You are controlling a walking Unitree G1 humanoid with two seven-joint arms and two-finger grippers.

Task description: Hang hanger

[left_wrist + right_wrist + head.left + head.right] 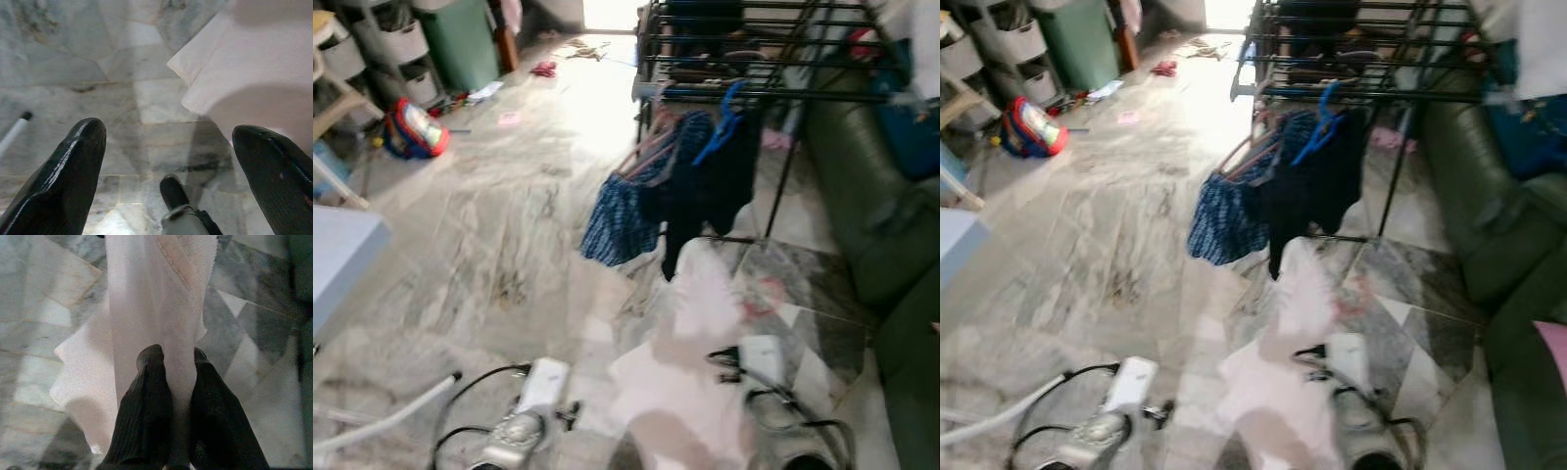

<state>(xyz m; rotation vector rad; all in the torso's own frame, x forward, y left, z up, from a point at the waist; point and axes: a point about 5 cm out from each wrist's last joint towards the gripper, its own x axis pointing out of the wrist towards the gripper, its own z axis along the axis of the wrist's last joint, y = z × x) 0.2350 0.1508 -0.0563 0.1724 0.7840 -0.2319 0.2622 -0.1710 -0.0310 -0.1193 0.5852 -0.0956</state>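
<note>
Holding pale cloth (161,298), right gripper (178,364) fingers clamped, lower centre | left gripper (166,147) fingers apart, empty | rack (754,59) upper right, well apart | hanging not yet done

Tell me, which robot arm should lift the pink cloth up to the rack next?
Probably the right. The right gripper is already shut on the pink cloth, on the side nearer the drying rack. The left gripper has open jaws, holding nothing.
</note>
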